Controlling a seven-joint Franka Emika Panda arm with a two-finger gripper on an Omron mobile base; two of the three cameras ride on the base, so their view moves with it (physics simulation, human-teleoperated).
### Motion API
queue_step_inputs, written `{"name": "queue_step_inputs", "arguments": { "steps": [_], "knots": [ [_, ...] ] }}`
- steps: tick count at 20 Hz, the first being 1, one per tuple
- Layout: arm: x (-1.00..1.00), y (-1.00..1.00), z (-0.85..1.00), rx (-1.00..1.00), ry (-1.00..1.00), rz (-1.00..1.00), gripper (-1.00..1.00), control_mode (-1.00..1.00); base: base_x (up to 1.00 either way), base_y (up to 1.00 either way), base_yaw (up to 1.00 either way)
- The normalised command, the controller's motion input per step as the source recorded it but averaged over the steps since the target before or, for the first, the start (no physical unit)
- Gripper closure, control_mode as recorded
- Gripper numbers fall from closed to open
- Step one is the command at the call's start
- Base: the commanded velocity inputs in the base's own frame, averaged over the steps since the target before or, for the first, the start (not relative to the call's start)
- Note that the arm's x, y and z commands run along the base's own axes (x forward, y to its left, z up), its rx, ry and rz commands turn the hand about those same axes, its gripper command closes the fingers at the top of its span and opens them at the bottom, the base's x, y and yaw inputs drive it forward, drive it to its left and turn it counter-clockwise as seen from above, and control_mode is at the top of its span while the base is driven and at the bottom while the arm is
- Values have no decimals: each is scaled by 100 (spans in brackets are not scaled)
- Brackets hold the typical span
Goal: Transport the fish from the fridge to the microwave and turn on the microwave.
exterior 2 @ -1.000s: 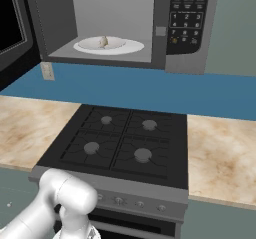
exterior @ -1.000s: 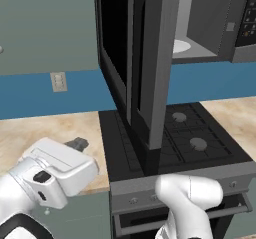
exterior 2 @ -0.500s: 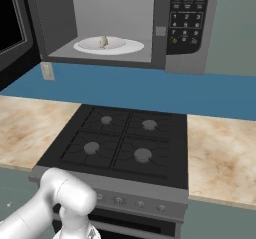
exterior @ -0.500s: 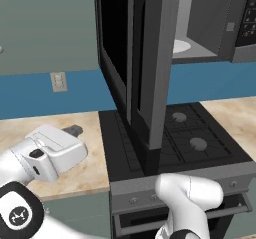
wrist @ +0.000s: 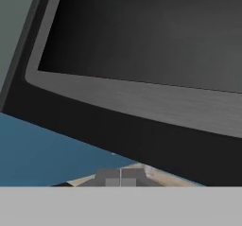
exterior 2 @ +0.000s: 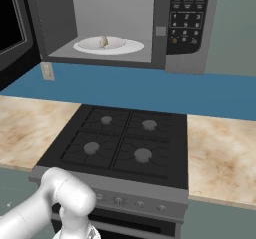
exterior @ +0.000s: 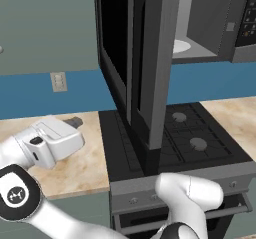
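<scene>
The fish point(exterior 2: 104, 41) is lying on a plate on the turntable point(exterior 2: 131, 47) inside the microwave point(exterior 2: 187, 28), already delivered. The gripper point(exterior: 76, 122), clenched and empty, is hovering left of the open microwave door point(exterior: 152, 68), apparently positioning to push it shut.

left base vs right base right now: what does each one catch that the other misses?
Left base view alone: the end effector, shut and empty, out over the counter left of the stove, pointing toward the microwave door's outer face, seen edge-on.

Right base view alone: the fish lying on a plate on the white turntable, plus the keypad head-on.

Both: the open microwave, the black gas stove, the beige counter, the wall outlet and the blue backsplash.
</scene>
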Motion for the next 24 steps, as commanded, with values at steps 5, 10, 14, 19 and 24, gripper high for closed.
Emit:
{"name": "queue_step_inputs", "arguments": {
  "steps": [5, 10, 14, 19, 24],
  "knots": [
    [0, -12, 0, 0, 0, -5, 100, -100, 0, 0, 0],
    [2, -33, 0, 0, 0, -4, 100, -100, 0, 0, 0],
    [0, -41, 0, 0, 0, 0, 100, -100, 0, 0, 0],
    [0, -45, 4, 0, 0, 0, 100, -100, 0, 0, 0],
    [0, -49, 13, 0, 0, 0, 100, -100, 0, 0, 0]
  ]
}}
